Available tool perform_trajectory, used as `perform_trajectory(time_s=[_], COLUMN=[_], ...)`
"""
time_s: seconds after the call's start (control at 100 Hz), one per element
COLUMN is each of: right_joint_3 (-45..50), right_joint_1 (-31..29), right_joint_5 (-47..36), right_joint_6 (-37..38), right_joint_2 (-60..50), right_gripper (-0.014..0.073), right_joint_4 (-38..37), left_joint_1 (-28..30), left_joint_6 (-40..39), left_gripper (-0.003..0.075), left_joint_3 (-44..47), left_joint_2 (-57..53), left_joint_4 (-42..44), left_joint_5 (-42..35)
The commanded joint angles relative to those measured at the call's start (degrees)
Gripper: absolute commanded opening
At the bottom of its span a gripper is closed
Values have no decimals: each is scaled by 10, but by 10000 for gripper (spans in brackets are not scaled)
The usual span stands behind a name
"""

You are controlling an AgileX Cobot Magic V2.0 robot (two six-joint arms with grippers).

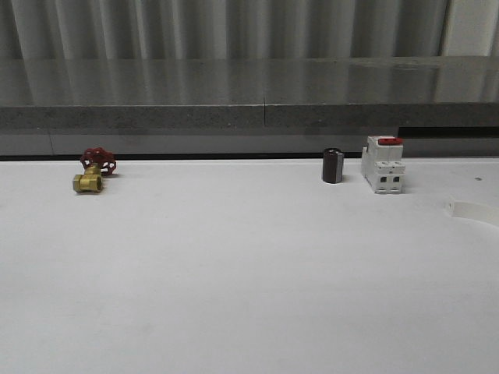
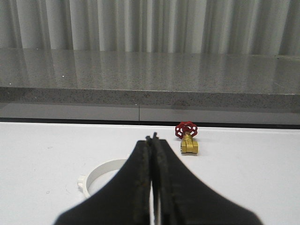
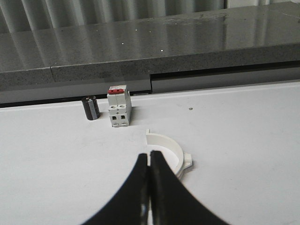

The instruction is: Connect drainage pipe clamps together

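Two white half-ring drainage pipe clamps lie well apart on a white surface (image 1: 249, 296), not yet joined. In the front view, one clamp half (image 1: 470, 209) sits at the far right edge, nearer the camera than a white boxy switch with a red top (image 1: 383, 164) and a small dark cylinder (image 1: 333, 166) standing just beside the switch. A brass valve with a red handwheel (image 1: 93, 173) rests at the far left, near the grey stone ledge (image 1: 249, 93) at the back.

The left wrist view shows the left end effector (image 2: 153, 140) with its black fingers pressed together, gripping nothing, above the other clamp half (image 2: 101, 174). In the right wrist view, the right end effector (image 3: 149, 157) is likewise closed and empty, its tips just in front of the right-hand clamp half (image 3: 168, 149), whose end tab is visible.
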Motion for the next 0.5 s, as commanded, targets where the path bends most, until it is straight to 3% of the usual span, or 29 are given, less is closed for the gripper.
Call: perform_trajectory(time_s=[0.0, 0.49], right_joint_3=[-9, -9], right_joint_1=[1, 1], right_joint_5=[-45, -45], right_joint_6=[-1, -1], right_joint_2=[-11, -11], right_gripper=[-118, -118], right_joint_4=[-6, -6], left_joint_1=[-1, -1], left_joint_6=[-4, -4], left_gripper=[-20, -20], left_joint_3=[20, -2], left_joint_2=[-18, -16], left_joint_4=[-3, -2], left_joint_5=[-49, -46])
